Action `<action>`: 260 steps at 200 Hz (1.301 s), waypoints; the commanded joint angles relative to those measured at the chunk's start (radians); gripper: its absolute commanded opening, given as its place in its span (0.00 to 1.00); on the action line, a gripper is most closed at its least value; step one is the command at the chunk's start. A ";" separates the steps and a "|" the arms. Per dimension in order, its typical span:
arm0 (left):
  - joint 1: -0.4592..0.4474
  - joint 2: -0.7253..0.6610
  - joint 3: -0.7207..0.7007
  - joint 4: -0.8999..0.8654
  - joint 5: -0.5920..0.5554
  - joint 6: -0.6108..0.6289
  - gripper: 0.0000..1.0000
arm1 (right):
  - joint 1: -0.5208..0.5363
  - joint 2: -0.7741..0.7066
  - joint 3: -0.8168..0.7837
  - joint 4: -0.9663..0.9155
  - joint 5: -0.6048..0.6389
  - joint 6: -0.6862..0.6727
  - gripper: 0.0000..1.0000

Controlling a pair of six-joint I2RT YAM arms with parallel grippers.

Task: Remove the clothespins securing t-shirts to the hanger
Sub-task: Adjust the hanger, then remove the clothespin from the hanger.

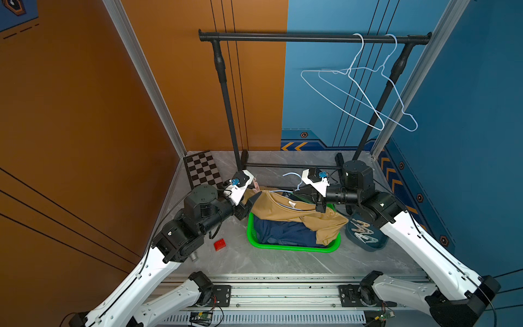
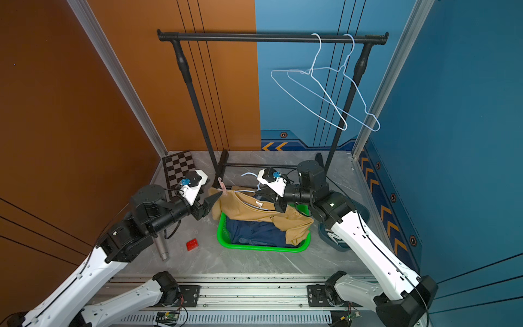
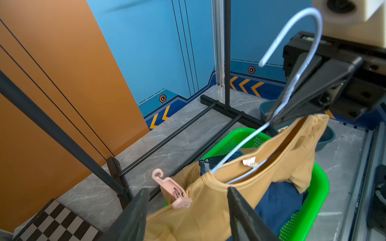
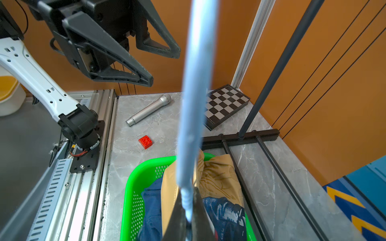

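left gripper: jaws gaping wide near pink plastic clothespin clipping tan t-shirt | right gripper: clamping pale-blue wire hanger

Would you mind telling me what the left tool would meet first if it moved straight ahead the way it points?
Most likely the pink plastic clothespin clipped to the tan-yellow t-shirt, which sits just ahead of the open left tool; depth is unclear, so the fabric might touch first.

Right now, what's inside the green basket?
Dark blue t-shirt fabric fills the green basket; the right wrist view shows white print on a piece. The tan t-shirt drapes over the far side, hiding what lies beneath. The basket floor is covered.
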 commanded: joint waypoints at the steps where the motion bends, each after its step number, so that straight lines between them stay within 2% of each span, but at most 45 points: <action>1: 0.022 -0.042 -0.023 -0.067 0.135 0.190 0.64 | 0.000 -0.026 0.068 -0.120 -0.009 -0.197 0.00; 44: 0.027 -0.105 -0.101 -0.097 0.136 0.467 0.67 | 0.039 -0.061 0.078 -0.250 0.110 -0.439 0.00; 80: 0.033 -0.108 -0.137 -0.105 0.123 0.593 0.68 | 0.088 -0.107 0.026 -0.290 0.192 -0.569 0.00; 121: 0.034 -0.073 -0.148 -0.121 0.168 0.619 0.69 | 0.126 -0.123 0.011 -0.336 0.263 -0.636 0.00; 194: 0.041 -0.042 -0.125 -0.131 0.254 0.598 0.74 | 0.186 -0.117 0.017 -0.369 0.306 -0.688 0.00; 208: 0.047 -0.042 -0.123 -0.143 0.267 0.600 0.79 | 0.192 -0.117 0.014 -0.375 0.315 -0.700 0.00; 215: 0.049 -0.042 -0.124 -0.150 0.275 0.601 0.85 | 0.194 -0.115 0.014 -0.378 0.315 -0.700 0.00; 218: 0.051 -0.040 -0.122 -0.154 0.278 0.602 0.91 | 0.195 -0.115 0.015 -0.381 0.315 -0.700 0.00; 226: 0.053 -0.038 -0.122 -0.163 0.286 0.602 0.95 | 0.199 -0.112 0.018 -0.385 0.316 -0.702 0.00; 260: 0.065 -0.022 -0.119 -0.178 0.311 0.602 0.98 | 0.205 -0.107 0.019 -0.394 0.323 -0.709 0.00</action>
